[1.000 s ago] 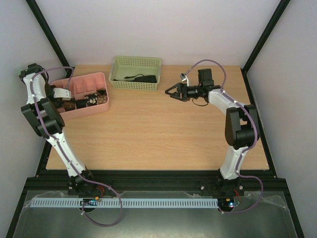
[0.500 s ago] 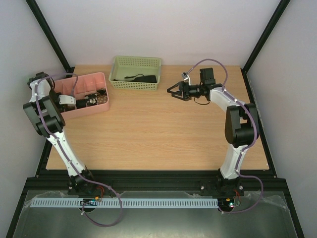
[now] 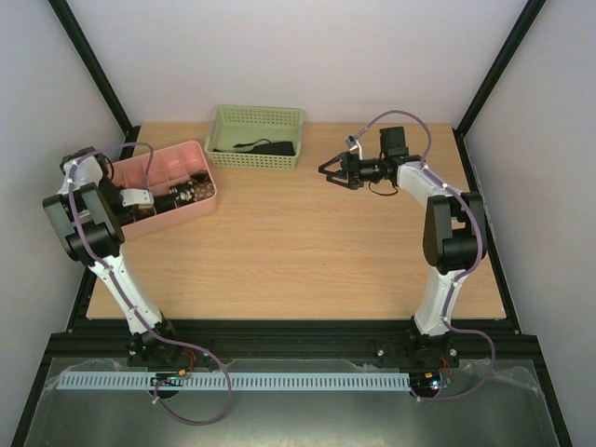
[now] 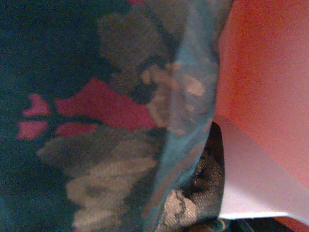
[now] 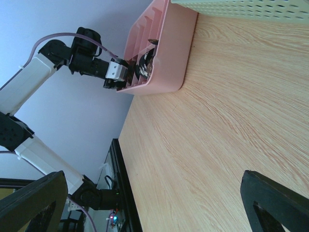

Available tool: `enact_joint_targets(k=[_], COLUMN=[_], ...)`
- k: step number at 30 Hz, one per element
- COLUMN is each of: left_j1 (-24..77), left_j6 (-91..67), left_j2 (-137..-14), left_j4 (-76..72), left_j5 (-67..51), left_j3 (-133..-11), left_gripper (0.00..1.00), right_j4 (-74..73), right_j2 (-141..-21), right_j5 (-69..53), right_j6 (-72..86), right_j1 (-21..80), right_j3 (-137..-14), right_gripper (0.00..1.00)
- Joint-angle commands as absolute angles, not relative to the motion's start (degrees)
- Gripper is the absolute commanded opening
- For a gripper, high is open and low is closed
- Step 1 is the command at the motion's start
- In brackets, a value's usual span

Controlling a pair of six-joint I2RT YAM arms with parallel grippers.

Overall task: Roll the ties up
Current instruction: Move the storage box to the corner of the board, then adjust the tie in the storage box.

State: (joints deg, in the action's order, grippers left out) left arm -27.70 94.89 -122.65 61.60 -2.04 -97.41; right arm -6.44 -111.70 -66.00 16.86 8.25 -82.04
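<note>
- pink bin (image 3: 201, 208); the left gripper (image 3: 177, 198) reaches into it from the left; well apart to the left of the right gripper (image 3: 326, 173)
- green basket (image 3: 256, 155), perforated walls; near the right gripper, to its left and a little farther back; beyond the pink bin from the left gripper
- wooden table (image 3: 298, 251); beneath both grippers, bearing bin and basket
- white slotted strip (image 3: 279, 381); well in front of both grippers, by the arm bases
- black frame (image 3: 93, 70); posts rise beyond each gripper at the table's back corners
</note>
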Motion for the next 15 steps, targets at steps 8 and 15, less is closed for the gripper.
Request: enact_joint_targets(k=[8,15], left_j1=[-27.27,-27.25], left_j6=[93.57,95.34], left_j2=[-122.72,-123.44], left_j4=[63.45,67.51], left_j5=[-2.26,-2.52], left_j3=[-101.29,-106.41], left_gripper=[0.63,0.67], right_j4=[-11.01,-10.42], right_j2=[-111.55,-111.65], right_j5=[-68.47,-68.89], right_j6=[13.71,14.14], right_j1=[7.91,7.93], right_j3=[-82.78,-82.67], right_gripper=[0.99,0.99])
